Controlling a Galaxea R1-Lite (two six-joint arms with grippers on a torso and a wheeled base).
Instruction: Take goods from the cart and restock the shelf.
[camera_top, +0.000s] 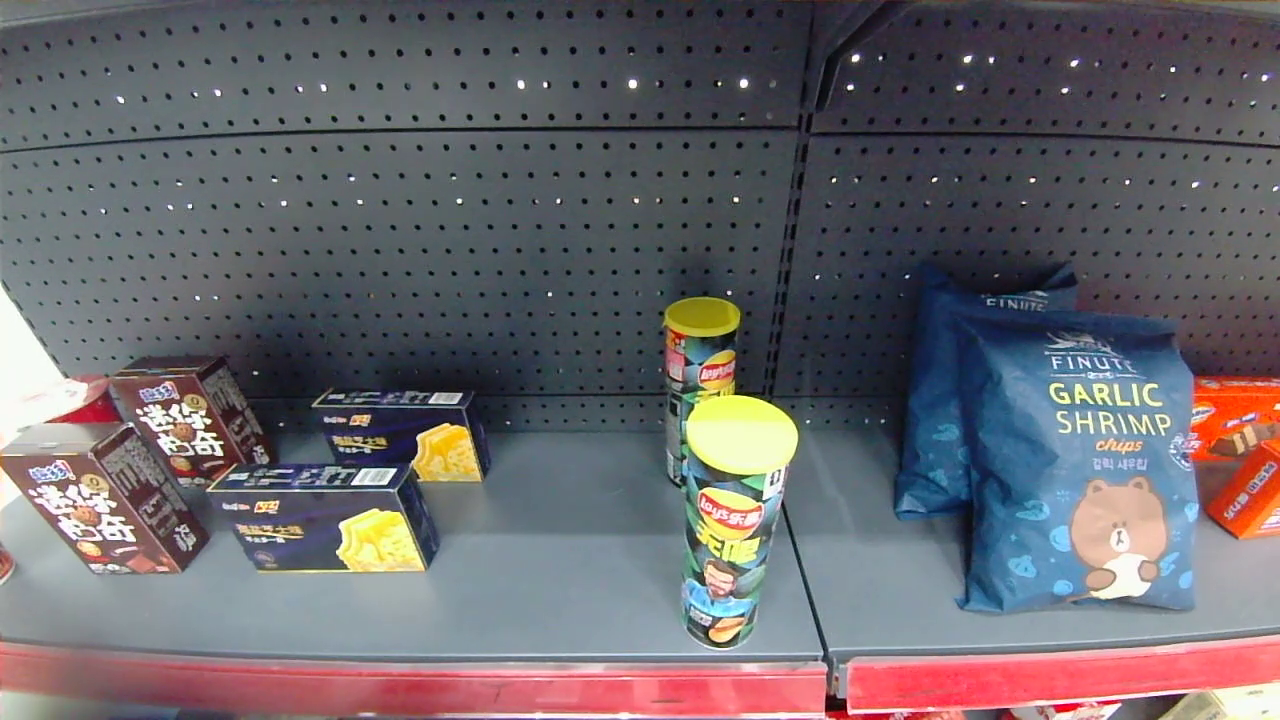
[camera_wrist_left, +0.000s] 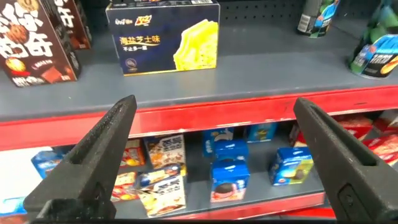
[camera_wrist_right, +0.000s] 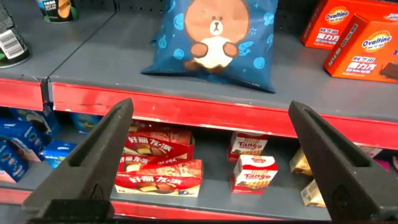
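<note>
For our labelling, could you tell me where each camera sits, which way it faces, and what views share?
Head view: on the head, looking down at the shelf.
Left wrist view: behind the open left gripper, facing the front navy box.
Right wrist view: behind the open right gripper, facing the front chip bag.
Shared: the head view also shows both.

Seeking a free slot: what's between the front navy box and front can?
Bare shelf between box and can, per the head view.

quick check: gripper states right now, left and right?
Left gripper: open, holding nothing.
Right gripper: open, holding nothing.
</note>
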